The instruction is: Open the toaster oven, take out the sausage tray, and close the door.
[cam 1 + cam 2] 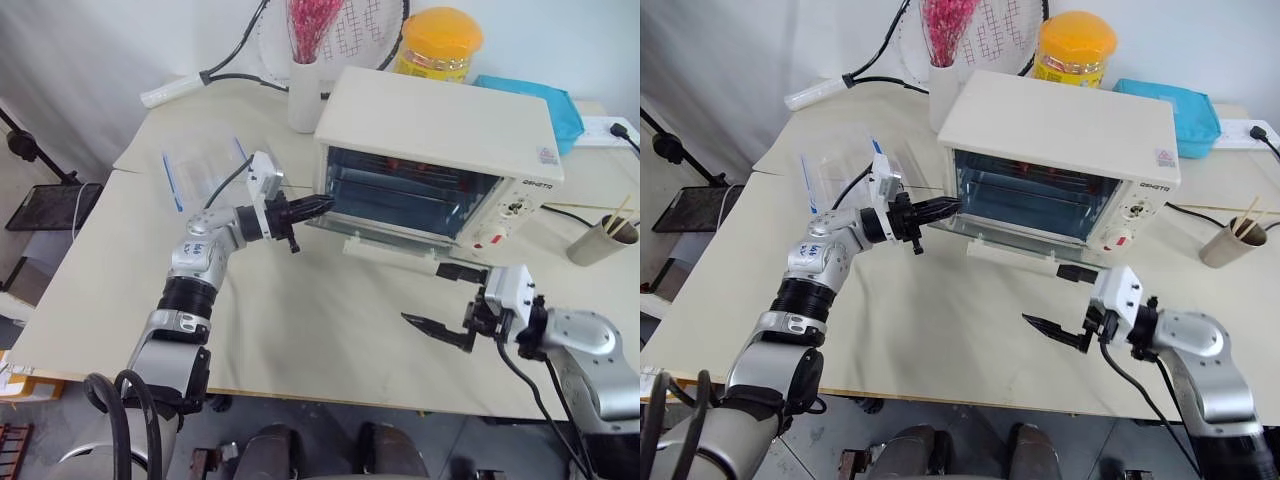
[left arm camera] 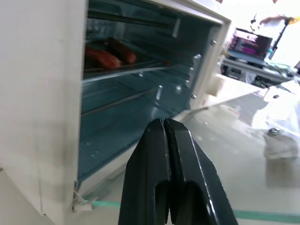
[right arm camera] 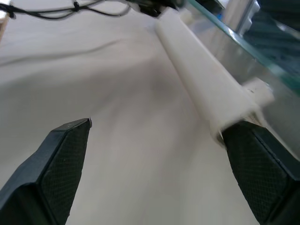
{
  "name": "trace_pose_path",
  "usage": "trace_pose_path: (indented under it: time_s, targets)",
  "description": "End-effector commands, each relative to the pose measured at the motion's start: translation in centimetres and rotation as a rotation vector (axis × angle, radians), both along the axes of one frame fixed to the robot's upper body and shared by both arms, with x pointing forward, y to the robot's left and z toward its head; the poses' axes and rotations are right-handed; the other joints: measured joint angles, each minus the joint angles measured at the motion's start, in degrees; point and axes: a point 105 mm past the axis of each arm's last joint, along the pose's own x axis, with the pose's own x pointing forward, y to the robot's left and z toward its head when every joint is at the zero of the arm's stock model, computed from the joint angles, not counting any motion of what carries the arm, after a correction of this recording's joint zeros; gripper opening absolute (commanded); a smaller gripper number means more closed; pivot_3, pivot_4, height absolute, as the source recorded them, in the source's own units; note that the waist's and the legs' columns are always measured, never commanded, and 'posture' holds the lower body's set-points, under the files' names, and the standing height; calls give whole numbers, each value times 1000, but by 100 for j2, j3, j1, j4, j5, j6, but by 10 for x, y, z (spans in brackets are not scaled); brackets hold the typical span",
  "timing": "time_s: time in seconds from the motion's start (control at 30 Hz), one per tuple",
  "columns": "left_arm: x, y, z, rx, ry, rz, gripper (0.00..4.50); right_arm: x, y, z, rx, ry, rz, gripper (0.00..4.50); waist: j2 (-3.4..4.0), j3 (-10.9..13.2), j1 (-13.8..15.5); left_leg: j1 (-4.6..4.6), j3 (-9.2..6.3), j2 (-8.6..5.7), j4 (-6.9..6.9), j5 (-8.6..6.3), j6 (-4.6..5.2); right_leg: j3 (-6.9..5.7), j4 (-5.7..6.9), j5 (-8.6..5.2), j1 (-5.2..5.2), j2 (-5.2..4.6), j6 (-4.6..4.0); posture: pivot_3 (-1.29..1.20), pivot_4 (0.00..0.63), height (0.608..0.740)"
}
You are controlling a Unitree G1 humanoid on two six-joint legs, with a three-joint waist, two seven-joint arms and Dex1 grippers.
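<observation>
Your cream-white boxy toaster oven sits toward the back of the pale table, and its glass door with the long cream-white bar handle is folded only partway down in front of the opening. Inside, in the left wrist view, you can see the shallow silver metal sausage tray resting on an upper rack with two red sausages lying on it. Your left gripper is pressed fully together, its two black fingers touching along their length, and it points level at the left corner of the oven's open mouth, just above the partly lowered door. Your right gripper is spread wide with nothing between its fingers; it hangs over the table just in front of the right end of the door handle, with one finger up against it. Behind the oven stand a white vase of pink dried flowers, a yellow-lidded jar and a blue pouch. A clear plastic container with blue stripes lies to the oven's left, and a paper cup holding sticks is to its right.
</observation>
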Motion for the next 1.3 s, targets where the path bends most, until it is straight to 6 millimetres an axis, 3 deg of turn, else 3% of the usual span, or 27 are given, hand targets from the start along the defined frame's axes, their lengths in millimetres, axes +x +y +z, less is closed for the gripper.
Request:
trace_pose_path:
  time_s: [0.03, 0.23, 0.33, 0.43, 0.53, 0.63, 0.73, 0.8, 0.97, 1.0, 1.1, 1.3]
  targets:
    - [-11, -2, -13, 50, -22, -47, 51, -22, -18, -5, -39, -42, -96, 4500, 0, 0, 3, -1, -1, -2, -1, -1, 1, -1, -3, 0, 1, -1, 0, 0, 150, 740]
    - [-28, 6, -41, 103, -16, -44, 51, -57, -58, -24, -38, -15, -351, 4500, 0, 0, -45, 13, 1, 6, 12, 1, -1, 3, -7, 1, 24, 1, 2, 0, 150, 740]
    - [-35, 7, -52, 153, -34, -54, 51, -60, -71, -17, -53, -50, -425, 4500, 0, 0, -66, 30, 15, 12, 15, 2, -3, 24, -1, 2, 30, 1, 5, 0, 150, 740]
    - [-37, 8, -54, 138, -30, -33, 51, -50, -72, 4, -60, -132, -459, 4500, 4, -2, -70, 37, 17, 18, 15, 3, -7, 33, 7, 2, 27, 0, 4, 0, 150, 740]
    - [-41, 10, -53, 120, -55, -16, 51, -31, -51, 28, -61, -202, -426, 4500, 7, -4, -87, 36, 17, 19, 15, 3, -7, 38, 9, 2, 23, -1, 4, 0, 150, 740]
    - [-44, 18, -45, 48, -63, 34, 51, -6, -32, 34, -112, -196, -481, 4500, 10, -6, -109, 35, 15, 21, 15, 3, -7, 37, 12, 2, 21, -2, 2, 0, 150, 740]
    - [-52, 27, -39, -15, -56, 64, 622, 12, 2, 42, -116, -239, -405, 4500, 11, -6, -138, 27, 4, 24, 18, 3, -8, 32, 13, 0, 18, -2, -3, 0, 150, 740]
    - [-61, 34, -34, -44, -55, 73, 1246, 28, 21, 47, -148, -312, -381, 4500, 11, -5, -117, 20, -4, 20, 18, 3, -7, 21, 12, 0, 17, -3, -3, 0, 150, 740]
    - [-78, 52, -27, -36, -70, 139, 2655, 78, 50, 54, -262, -497, -470, 4500, 10, -5, -206, 18, -4, 16, 25, 2, -5, 19, 11, 0, 21, -4, -2, 0, 150, 740]
    - [-80, 57, -25, -44, -79, 165, 2714, 92, 54, 56, -297, -524, -507, 4500, 12, -4, -188, 18, -4, 16, 25, 2, -6, 20, 11, 0, 20, -5, -2, 0, 150, 740]
    - [-86, 62, -21, -65, -86, 199, 3447, 123, 64, 67, -399, -647, -592, 4500, 15, -2, -251, 1, -25, 9, 29, 2, -10, 15, 10, -1, 18, -3, -4, 0, 150, 740]
    - [-91, 59, -23, -83, -80, 229, 3447, 156, 71, 70, -502, -735, -652, 4500, 16, -2, -319, 0, -44, 14, 20, 6, -15, -4, 15, -3, 20, 1, -6, 0, 150, 740]
